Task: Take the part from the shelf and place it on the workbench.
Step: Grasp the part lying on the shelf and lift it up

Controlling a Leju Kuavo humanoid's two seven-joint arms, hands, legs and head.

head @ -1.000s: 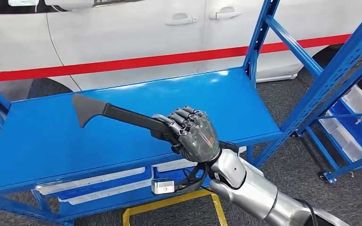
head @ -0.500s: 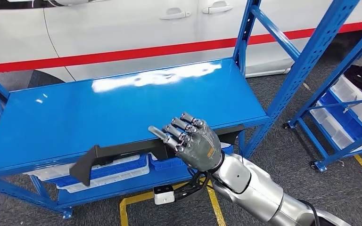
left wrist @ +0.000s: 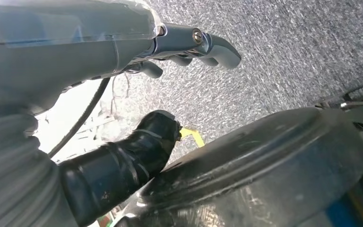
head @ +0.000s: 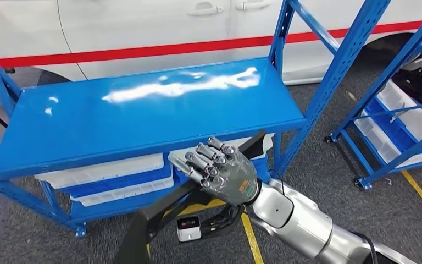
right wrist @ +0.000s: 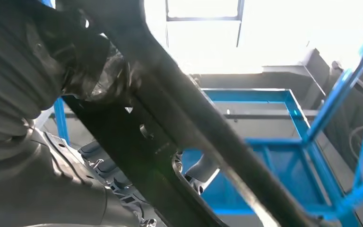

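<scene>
The part (head: pixel 148 223) is a long black bar with a wider flat end. My right hand (head: pixel 225 173) grips it nearer its thin end, in front of and below the blue shelf's top board (head: pixel 143 115). The bar slants, with its wide end low at the picture's bottom edge and its thin end (head: pixel 255 140) up by the shelf's front rim. In the right wrist view the bar (right wrist: pixel 170 118) crosses the picture in front of the blue frame, with my right hand (right wrist: pixel 42 156) around it. My left hand (left wrist: pixel 75 42) hangs over grey floor, fingers (left wrist: pixel 217 47) apart, holding nothing.
A white car with a red stripe (head: pixel 143 52) stands behind the shelf. White bins (head: pixel 104 173) sit on the lower level. A second blue rack (head: pixel 395 121) with bins is at the right. Yellow floor tape (head: pixel 250 236) lies below my hand; the small white box (head: pixel 188 228) is a camera on my right wrist.
My right hand has turned the bar, and the wide end has swung down past the shelf's front edge. The view has shifted too.
</scene>
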